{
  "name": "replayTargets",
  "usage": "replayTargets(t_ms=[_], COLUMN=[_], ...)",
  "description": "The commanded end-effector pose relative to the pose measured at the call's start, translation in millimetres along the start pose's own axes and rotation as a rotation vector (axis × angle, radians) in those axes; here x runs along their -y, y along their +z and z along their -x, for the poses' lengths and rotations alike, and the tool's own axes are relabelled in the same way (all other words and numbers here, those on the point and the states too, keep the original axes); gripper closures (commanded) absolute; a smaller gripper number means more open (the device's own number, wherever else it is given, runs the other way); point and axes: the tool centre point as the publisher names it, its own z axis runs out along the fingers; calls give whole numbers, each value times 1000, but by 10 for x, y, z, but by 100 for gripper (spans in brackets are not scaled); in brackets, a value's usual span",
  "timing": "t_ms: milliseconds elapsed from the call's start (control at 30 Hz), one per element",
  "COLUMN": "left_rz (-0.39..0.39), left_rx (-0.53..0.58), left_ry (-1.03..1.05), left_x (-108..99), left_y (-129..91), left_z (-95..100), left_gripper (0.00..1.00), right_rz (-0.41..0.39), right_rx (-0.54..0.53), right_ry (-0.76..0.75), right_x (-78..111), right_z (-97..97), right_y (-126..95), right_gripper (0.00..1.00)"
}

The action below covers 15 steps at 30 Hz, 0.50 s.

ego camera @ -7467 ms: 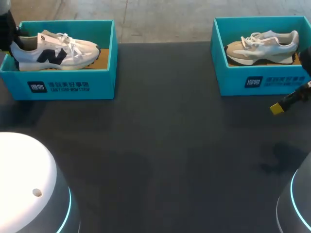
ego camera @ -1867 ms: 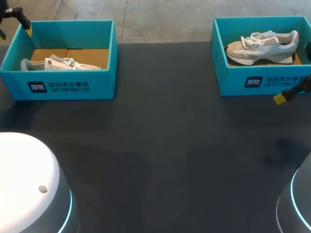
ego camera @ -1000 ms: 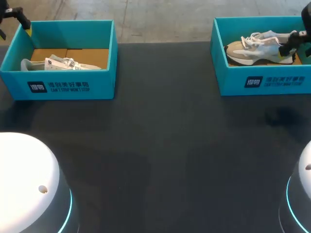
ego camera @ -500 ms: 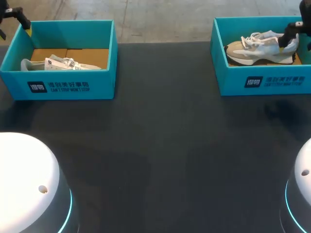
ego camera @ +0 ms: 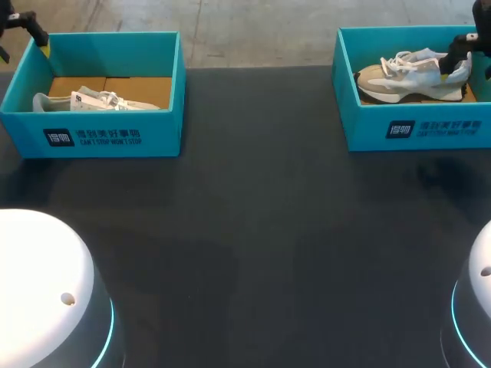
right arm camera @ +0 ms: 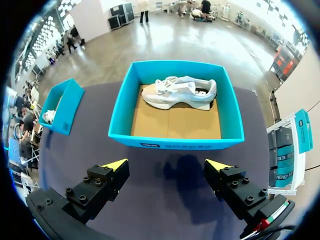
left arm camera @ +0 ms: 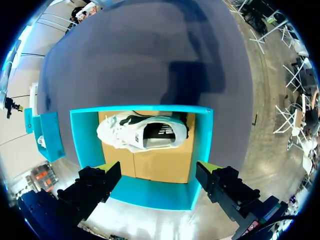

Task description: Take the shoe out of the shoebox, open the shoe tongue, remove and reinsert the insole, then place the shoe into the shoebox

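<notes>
A white shoe with dark side marks point(ego camera: 96, 100) point(left arm camera: 142, 132) sits upright in the left teal shoebox point(ego camera: 100, 134) point(left arm camera: 150, 192). My left gripper point(ego camera: 31, 27) point(left arm camera: 159, 167) hangs open above that box's outer end, holding nothing. A beige and white shoe point(ego camera: 399, 73) point(right arm camera: 180, 92) stands upright in the right teal shoebox point(ego camera: 414, 126) point(right arm camera: 175, 142). My right gripper point(ego camera: 462, 47) point(right arm camera: 166, 165) is open and empty, held high over the dark table with that box ahead of it. In the head view it overlaps the shoe's heel.
The dark table point(ego camera: 261, 230) stretches between and in front of the two boxes. Both boxes stand near its far edge. The left box point(right arm camera: 62, 107) shows beside the right one in the right wrist view.
My right gripper has moved from by the right box's front wall to overlap the shoe's heel. Earlier the white shoe was higher up; now it sits low. The left arm is still.
</notes>
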Motion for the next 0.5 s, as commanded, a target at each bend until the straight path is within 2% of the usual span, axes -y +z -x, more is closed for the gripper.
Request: replayTargets(t_ms=[33,100,167,233,500], left_rz=[2,2,2,2,2], left_rx=[-3,-3,-3,-3,-3], left_ry=[1,1,1,1,1], left_x=[10,10,10,10,10], left_y=[-3,-3,-3,-3,-3], left_z=[1,1,1,1,1], left_gripper=[0,0,0,0,0], right_rz=[50,79,115,128,99], right_rx=[110,104,171,180,196], right_ry=[10,55,42,50,19], right_x=[-85,-184,-314,-450,-917], right_z=[21,52,100,151,354], right_y=[93,139,164,203,452], right_gripper=[0,0,0,0,0])
